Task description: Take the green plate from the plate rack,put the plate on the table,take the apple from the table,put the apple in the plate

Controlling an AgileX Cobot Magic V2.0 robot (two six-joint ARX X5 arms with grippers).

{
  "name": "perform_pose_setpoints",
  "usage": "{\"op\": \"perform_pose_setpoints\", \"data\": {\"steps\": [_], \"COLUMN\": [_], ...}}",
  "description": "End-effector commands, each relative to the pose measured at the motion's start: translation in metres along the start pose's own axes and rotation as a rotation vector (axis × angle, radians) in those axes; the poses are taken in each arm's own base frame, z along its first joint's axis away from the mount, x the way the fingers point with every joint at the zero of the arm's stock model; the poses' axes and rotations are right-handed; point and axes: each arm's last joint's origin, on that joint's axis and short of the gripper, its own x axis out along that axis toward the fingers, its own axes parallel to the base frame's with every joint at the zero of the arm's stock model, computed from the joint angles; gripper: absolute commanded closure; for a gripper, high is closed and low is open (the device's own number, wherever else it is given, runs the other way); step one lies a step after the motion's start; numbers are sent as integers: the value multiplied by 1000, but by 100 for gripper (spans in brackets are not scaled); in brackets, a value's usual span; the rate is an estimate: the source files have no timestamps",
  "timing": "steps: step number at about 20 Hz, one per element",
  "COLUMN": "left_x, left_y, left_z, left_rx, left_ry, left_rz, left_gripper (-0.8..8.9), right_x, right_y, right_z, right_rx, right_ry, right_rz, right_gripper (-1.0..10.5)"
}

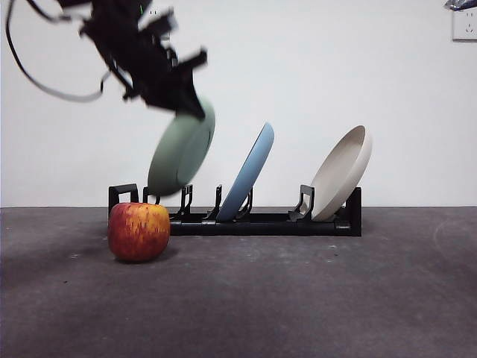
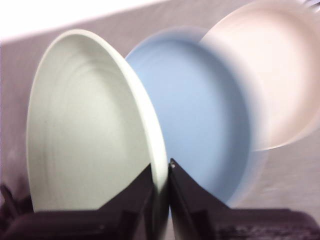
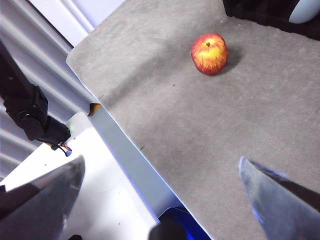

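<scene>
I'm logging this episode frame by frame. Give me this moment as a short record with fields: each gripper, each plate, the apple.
left gripper: shut on the green plate's rim, high above the rack's end
right gripper: open, waiting off the table's edge
green plate: tilted, raised partly out of the rack
blue plate: leaning in the rack's middle
beige plate: leaning at the far end
apple: on the table, in front of the rack's end, below the green plate
</scene>
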Motion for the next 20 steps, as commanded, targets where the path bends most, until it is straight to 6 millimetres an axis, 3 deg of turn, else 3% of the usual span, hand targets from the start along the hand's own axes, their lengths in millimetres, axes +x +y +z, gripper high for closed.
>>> {"op": "perform_pose_setpoints", "data": {"steps": [1, 4, 10, 13, 20], "left_x": [-34, -83, -127, -132, -123], "left_y": [-14, -38, -85, -114, -175], "left_z": [22, 38, 35, 28, -3], "left_rx": [46, 97, 273, 357, 531], "left_ry": [-87, -124, -40, 17, 204], "left_rz": [-13, -26, -70, -74, -86], "left_gripper": [822, 822, 820, 819, 819], "right_x": [0, 0, 0, 0, -2], "right_y": [1, 1, 1, 1, 2], "right_z": [0, 0, 0, 0, 0], "right_rx": [4, 4, 4, 4, -5], "right_ry": [-1, -1, -1, -2, -11], "right_rz": [3, 6, 5, 5, 4], "right_gripper": [288, 288, 288, 288, 288]}}
